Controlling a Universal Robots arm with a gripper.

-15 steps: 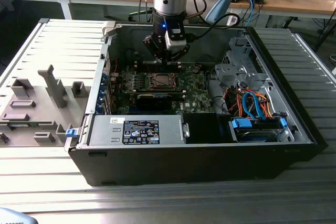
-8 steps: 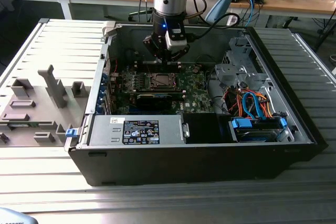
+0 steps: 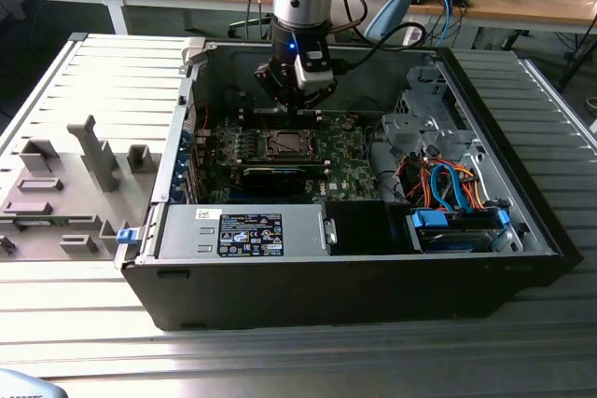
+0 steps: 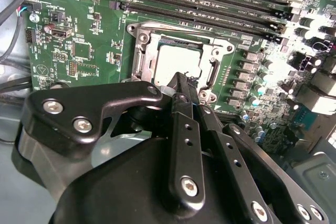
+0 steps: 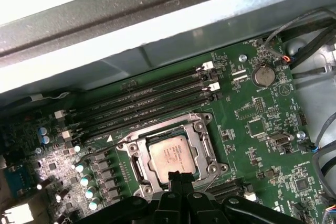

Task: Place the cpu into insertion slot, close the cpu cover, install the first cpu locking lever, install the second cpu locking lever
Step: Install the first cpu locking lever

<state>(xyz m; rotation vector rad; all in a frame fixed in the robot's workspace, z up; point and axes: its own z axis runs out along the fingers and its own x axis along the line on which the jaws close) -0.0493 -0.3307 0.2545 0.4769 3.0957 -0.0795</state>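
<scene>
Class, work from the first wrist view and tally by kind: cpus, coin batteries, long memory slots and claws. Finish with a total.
cpu: 1
coin battery: 1
memory slots: 4
claw: 1
Total: 7
</scene>
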